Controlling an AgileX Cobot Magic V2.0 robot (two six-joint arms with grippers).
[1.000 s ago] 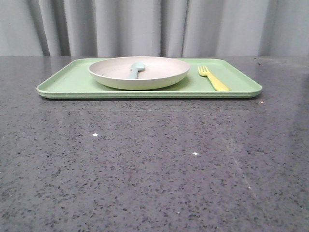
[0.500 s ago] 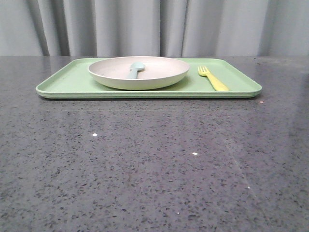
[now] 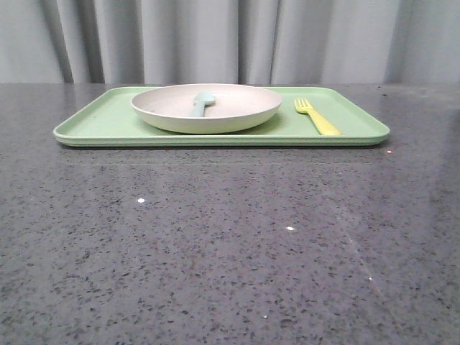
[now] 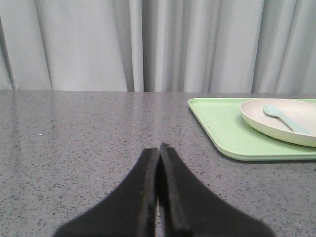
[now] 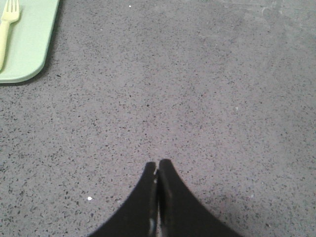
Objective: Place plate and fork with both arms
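The cream plate rests on the light-green tray at the far side of the table, also seen as plate in the left wrist view. The yellow fork lies flat on the tray to the right of the plate; the fork also shows in the right wrist view. My left gripper is shut and empty over bare table, well off the tray's left end. My right gripper is shut and empty above the table, away from the tray's corner. Neither gripper shows in the front view.
A pale blue-green spoon lies inside the plate. The dark speckled stone table stretches toward me in front of the tray. Grey curtains close off the back.
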